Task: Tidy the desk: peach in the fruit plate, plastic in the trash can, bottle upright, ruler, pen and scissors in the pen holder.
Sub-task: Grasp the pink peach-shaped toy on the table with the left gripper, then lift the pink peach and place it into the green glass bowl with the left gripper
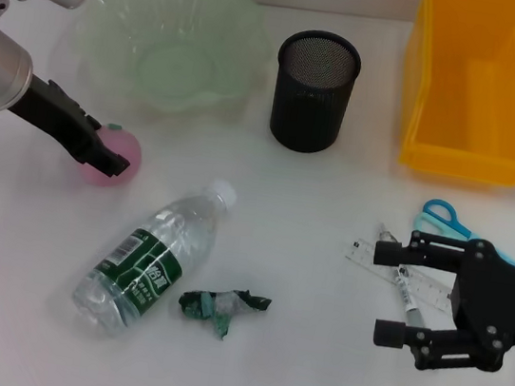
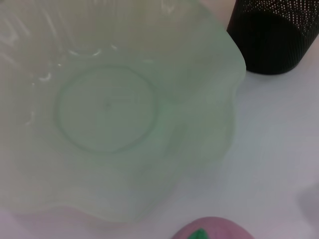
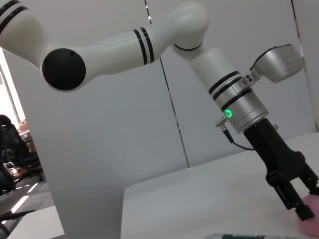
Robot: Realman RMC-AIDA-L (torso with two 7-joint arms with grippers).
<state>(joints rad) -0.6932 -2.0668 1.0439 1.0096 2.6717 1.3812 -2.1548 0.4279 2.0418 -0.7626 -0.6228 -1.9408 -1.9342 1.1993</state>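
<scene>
A pink peach (image 1: 98, 167) lies on the white desk in front of the pale green fruit plate (image 1: 168, 41). My left gripper (image 1: 111, 161) reaches down onto the peach, and its tip lies across the fruit. The left wrist view shows the plate (image 2: 107, 109) and the top of the peach (image 2: 212, 230). A clear bottle (image 1: 154, 257) with a green label lies on its side. Crumpled green plastic (image 1: 222, 305) lies beside it. My right gripper (image 1: 387, 293) is open over the clear ruler (image 1: 421, 291) and pen (image 1: 408, 296), with blue scissors (image 1: 441, 217) just behind.
A black mesh pen holder (image 1: 315, 91) stands at the back centre. A yellow bin (image 1: 479, 85) stands at the back right. The right wrist view shows my left arm (image 3: 234, 99) coming down to the peach (image 3: 311, 226).
</scene>
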